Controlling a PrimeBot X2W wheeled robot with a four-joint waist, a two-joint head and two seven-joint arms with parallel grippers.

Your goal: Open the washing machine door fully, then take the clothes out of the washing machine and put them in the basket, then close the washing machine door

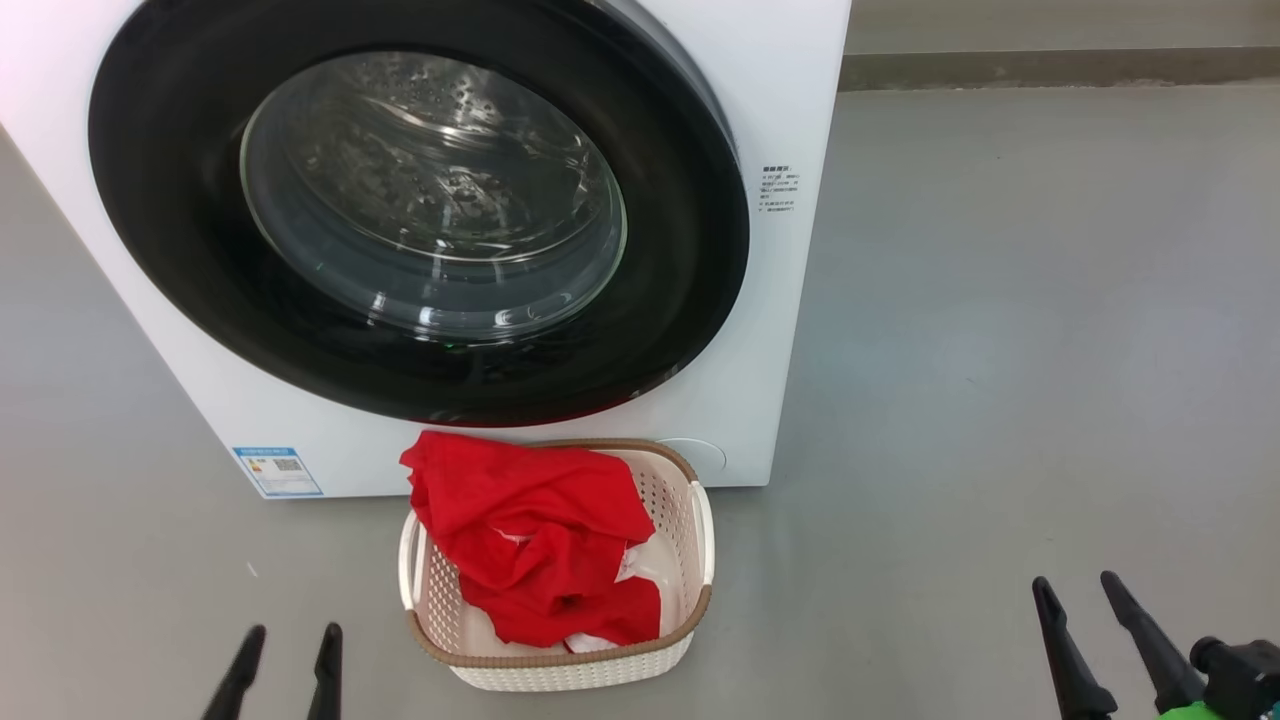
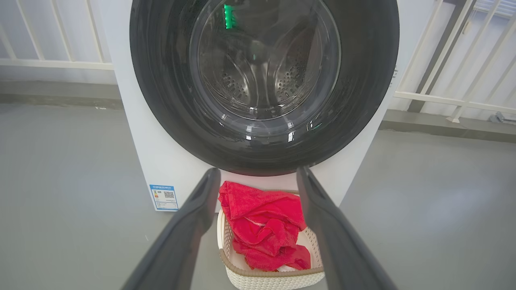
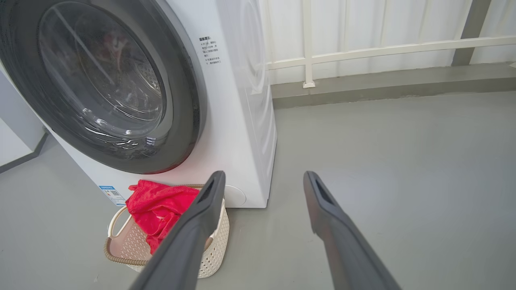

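The white washing machine [image 1: 800, 250] stands on the grey floor with its round black-rimmed door [image 1: 420, 215] lying flat against its front, the steel drum visible through the glass. Directly in front of it sits the cream basket [image 1: 690, 540], with red clothes [image 1: 530, 540] heaped inside and draped over its far left rim. My left gripper [image 1: 290, 640] is open at the lower left, short of the basket. My right gripper [image 1: 1075, 590] is open at the lower right, well clear of the basket. The left wrist view looks at the door [image 2: 363, 100] and the clothes [image 2: 262, 229]; the right wrist view shows the basket [image 3: 217, 237] at lower left.
Grey floor [image 1: 1000, 350] stretches open to the right of the machine. A low kerb and white railing [image 3: 363, 52] run behind it. A small blue label [image 1: 278, 470] is stuck low on the machine's front.
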